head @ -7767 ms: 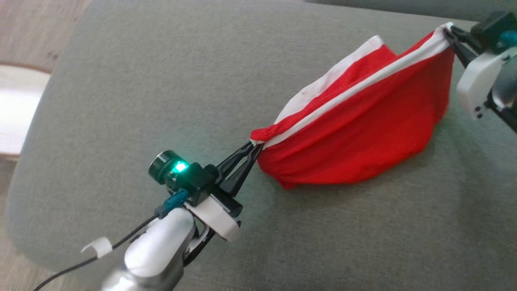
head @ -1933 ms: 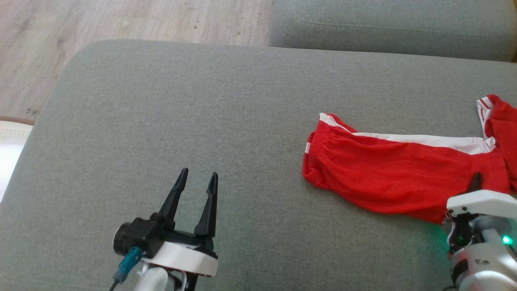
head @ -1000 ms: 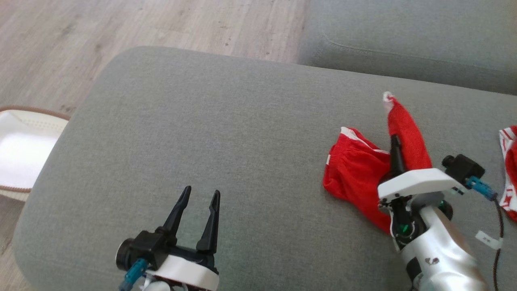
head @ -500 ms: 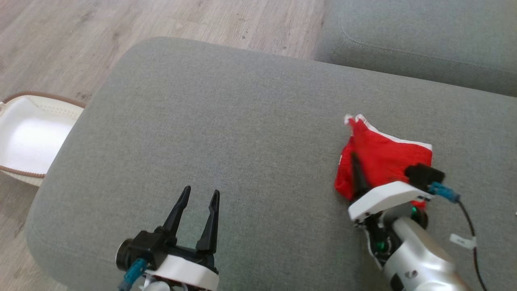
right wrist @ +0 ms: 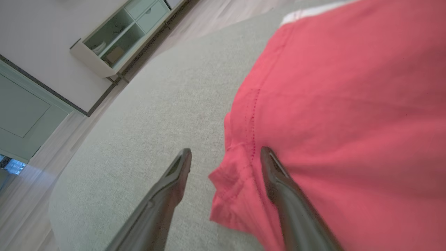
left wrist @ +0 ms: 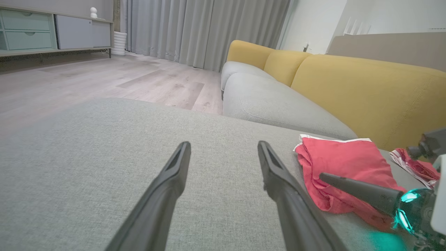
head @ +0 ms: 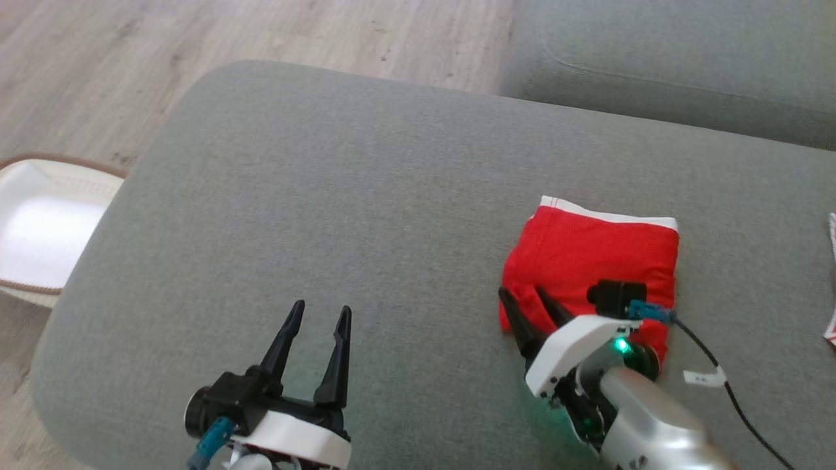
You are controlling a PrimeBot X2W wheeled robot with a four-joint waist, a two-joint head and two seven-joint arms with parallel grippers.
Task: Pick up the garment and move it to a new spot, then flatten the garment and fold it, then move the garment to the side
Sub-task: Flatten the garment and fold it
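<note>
We're holding our right hand (head: 520, 294) open at the near-left corner of the folded garment (head: 594, 254), judging it soft and floppy, best pinched through every layer; left hand (head: 321, 307) open too.

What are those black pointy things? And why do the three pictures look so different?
They are a robot's two tools, like pinching fingers at the ends of its arms. One picture comes from a camera on its head, looking down at the left tool and the right tool. The other two come from small cameras on each wrist, looking along the fingers. On the grey sofa cushion lie folded red shorts. Both tools are open, so nothing is held. The right tool sits at the shorts' corner.
</note>
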